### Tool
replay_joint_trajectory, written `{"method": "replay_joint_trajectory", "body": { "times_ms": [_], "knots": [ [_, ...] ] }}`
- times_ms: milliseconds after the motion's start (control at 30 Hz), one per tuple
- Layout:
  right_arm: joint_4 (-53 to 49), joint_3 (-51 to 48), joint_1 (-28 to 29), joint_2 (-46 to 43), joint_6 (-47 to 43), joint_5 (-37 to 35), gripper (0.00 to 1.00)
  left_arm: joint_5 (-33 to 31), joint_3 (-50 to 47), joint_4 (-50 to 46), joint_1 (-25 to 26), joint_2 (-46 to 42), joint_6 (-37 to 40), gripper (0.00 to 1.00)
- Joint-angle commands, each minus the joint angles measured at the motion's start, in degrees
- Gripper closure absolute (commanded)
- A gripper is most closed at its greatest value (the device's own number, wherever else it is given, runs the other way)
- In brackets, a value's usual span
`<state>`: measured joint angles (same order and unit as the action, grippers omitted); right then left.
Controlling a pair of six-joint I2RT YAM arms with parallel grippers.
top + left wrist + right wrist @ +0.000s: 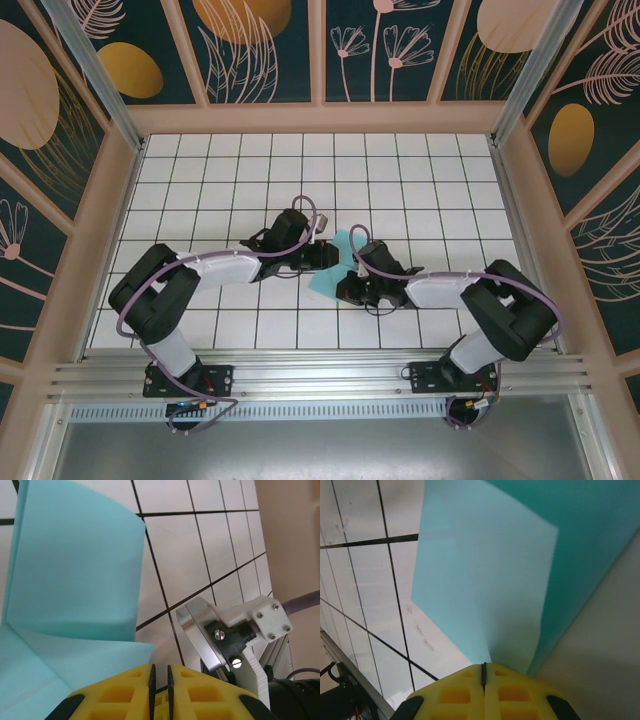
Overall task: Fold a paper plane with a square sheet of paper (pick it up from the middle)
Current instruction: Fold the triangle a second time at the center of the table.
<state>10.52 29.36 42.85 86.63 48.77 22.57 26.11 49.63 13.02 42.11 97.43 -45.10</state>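
Observation:
The square sheet of paper is light turquoise and half folded, held up off the tiles between the two arms. In the right wrist view the paper rises straight out of my right gripper, whose yellow fingers are shut on its lower edge. In the left wrist view a creased flap of the paper stands to the left of my left gripper. Its black pads stand a narrow slit apart with only tile showing between them. From above, the left gripper and the right gripper meet at the sheet.
The right arm's wrist block and metal disc sit close to the right of the left fingers. White tiled floor stretches behind and to both sides. Wooden walls and an aluminium rail border the work area.

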Motion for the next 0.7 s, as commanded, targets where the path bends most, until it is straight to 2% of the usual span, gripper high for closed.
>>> {"method": "replay_joint_trajectory", "body": {
  "times_ms": [0,667],
  "knots": [
    [1.82,1.22,0.26,1.83,-0.13,0.38,0.97,1.22,1.41,-0.99,-0.10,0.48,1.76,0.82],
    [-2.98,-0.37,0.12,2.23,0.15,-1.78,0.98,1.76,2.90,0.09,-1.36,7.77,1.24,0.85]
  ]
}}
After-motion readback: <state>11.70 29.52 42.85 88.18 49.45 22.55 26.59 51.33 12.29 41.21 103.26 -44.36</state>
